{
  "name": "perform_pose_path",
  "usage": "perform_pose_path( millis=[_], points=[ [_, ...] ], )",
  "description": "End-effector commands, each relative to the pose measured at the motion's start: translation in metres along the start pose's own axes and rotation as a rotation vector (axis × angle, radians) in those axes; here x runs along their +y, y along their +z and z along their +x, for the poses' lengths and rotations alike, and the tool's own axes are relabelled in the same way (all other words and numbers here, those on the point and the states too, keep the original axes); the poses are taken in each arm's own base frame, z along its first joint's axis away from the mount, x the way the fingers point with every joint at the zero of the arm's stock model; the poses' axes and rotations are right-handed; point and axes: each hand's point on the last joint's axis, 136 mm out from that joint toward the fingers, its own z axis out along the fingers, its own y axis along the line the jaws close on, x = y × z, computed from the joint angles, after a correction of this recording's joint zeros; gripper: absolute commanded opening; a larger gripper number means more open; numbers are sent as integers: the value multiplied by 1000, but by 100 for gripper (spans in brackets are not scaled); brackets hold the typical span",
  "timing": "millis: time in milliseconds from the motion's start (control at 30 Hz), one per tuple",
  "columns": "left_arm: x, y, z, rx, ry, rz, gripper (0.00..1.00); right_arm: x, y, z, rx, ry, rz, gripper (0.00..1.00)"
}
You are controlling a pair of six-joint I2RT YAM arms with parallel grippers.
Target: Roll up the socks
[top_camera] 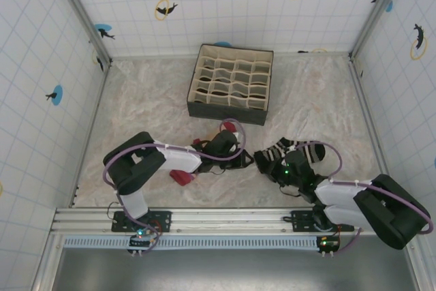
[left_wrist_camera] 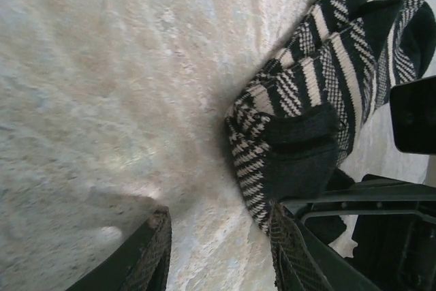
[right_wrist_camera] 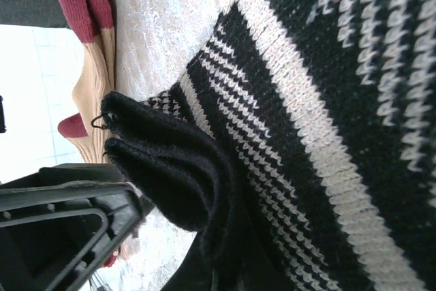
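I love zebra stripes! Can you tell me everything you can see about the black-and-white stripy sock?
The black-and-white striped sock is knitted fabric, with broad black bands, thinner white zigzag stripes and a solid black end. It lies bunched and partly folded on the pale mottled table cover, near the peach sock. The right gripper sits on its near end, apparently pinching it; the open left gripper stands beside its black end.

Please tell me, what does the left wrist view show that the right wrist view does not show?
Left wrist view: the left pincer, its jaws apart over the bare table covering. Right wrist view: the peach sock with its dark red toe, at the upper left. Both views: the black-and-white striped sock with its black cuff, seen much closer from the right wrist.
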Motion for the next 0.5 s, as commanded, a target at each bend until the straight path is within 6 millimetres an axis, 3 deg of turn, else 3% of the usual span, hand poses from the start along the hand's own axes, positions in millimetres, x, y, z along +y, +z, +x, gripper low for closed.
perform_pose_path(
  millis=[0,167,467],
  points=[
    [-17,5,-4,-30,17,75,42,-76,-13,21,40,66,218,0],
    [-14,15,-1,-21,2,84,43,-75,-12,23,43,91,182,0],
    [9,23,4,-16,-58,1,35,-73,-8,27,77,84,190,0]
  ],
)
